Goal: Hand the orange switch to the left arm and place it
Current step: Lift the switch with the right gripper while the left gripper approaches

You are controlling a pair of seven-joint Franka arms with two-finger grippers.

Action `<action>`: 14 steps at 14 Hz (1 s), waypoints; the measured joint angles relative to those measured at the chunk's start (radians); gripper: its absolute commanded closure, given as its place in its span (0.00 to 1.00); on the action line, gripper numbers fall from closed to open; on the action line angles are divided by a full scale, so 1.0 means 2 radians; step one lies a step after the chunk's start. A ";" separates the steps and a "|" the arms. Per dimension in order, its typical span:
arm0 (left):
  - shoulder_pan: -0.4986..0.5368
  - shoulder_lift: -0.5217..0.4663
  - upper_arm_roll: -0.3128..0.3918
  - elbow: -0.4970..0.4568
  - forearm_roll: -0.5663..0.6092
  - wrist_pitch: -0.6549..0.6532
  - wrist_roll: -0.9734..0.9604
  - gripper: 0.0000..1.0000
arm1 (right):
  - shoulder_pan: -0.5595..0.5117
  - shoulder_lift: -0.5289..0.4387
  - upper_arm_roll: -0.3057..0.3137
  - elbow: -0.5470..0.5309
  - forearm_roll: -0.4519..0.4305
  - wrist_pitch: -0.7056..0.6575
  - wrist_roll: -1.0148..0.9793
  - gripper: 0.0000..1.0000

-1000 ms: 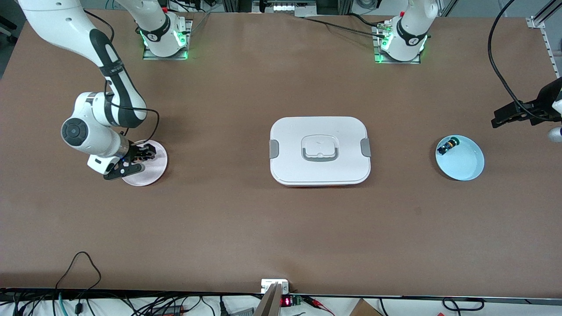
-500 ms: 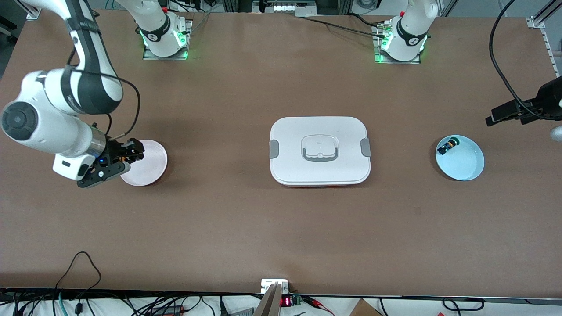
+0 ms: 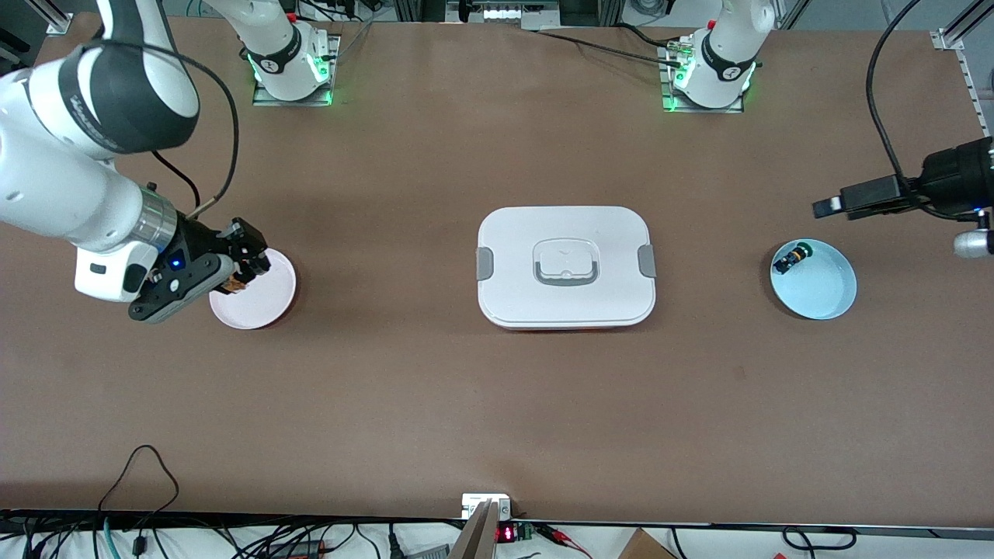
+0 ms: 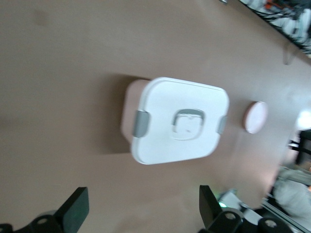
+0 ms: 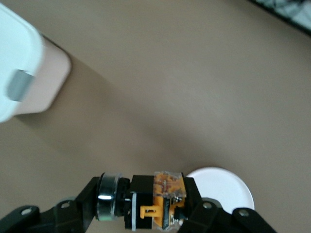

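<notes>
Right pincer (image 3: 247,268) lifts the orange switch (image 5: 154,200) over the pink plate (image 3: 260,299).
Its fingers pinch the switch in the air. The white box (image 3: 565,266) sits mid-worktop. The left pincer (image 4: 141,208), spread wide, hangs above the worktop's left-arm end, near a blue plate (image 3: 823,291) carrying 1 small black switch (image 3: 792,257).

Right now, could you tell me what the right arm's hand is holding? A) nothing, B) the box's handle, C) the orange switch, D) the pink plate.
C: the right hand is shut on the orange switch, over the edge of the pink plate, clear of the box.
</notes>
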 measured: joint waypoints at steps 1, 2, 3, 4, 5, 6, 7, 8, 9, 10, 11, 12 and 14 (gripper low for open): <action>0.000 0.003 0.000 -0.013 -0.046 0.000 0.000 0.00 | 0.000 -0.001 0.003 0.008 0.026 0.000 -0.021 0.86; -0.001 0.007 -0.001 -0.027 -0.089 0.000 0.000 0.00 | 0.000 -0.003 0.006 0.012 0.046 0.001 -0.046 0.86; -0.002 0.012 -0.002 -0.039 -0.130 0.000 0.000 0.00 | 0.001 -0.004 0.011 0.014 0.059 0.006 -0.076 0.89; -0.004 0.016 -0.004 -0.051 -0.167 0.003 0.000 0.00 | 0.002 -0.003 0.017 0.014 0.072 0.016 -0.107 0.91; -0.007 0.019 -0.009 -0.062 -0.197 0.014 0.000 0.00 | 0.004 -0.003 0.022 0.014 0.090 0.026 -0.135 0.92; -0.011 0.020 -0.016 -0.073 -0.223 0.030 0.000 0.00 | 0.007 -0.003 0.026 0.014 0.114 0.034 -0.160 0.92; -0.016 0.022 -0.024 -0.082 -0.248 0.045 -0.002 0.00 | 0.012 -0.002 0.028 0.014 0.143 0.043 -0.183 0.92; -0.020 0.023 -0.033 -0.093 -0.280 0.059 -0.004 0.00 | 0.019 -0.002 0.029 0.014 0.174 0.051 -0.204 0.92; -0.024 0.025 -0.044 -0.105 -0.319 0.073 -0.005 0.00 | 0.027 -0.002 0.030 0.013 0.205 0.060 -0.227 0.92; -0.031 0.027 -0.055 -0.115 -0.356 0.092 -0.005 0.00 | 0.036 0.000 0.030 0.013 0.234 0.070 -0.250 0.92; -0.037 0.029 -0.070 -0.120 -0.385 0.119 -0.005 0.00 | 0.044 0.003 0.031 0.012 0.264 0.077 -0.274 0.96; -0.043 0.030 -0.088 -0.123 -0.408 0.149 -0.005 0.00 | 0.052 0.008 0.031 0.012 0.291 0.088 -0.309 0.98; -0.049 0.030 -0.128 -0.123 -0.454 0.208 -0.005 0.00 | 0.066 0.024 0.031 0.008 0.362 0.109 -0.411 0.98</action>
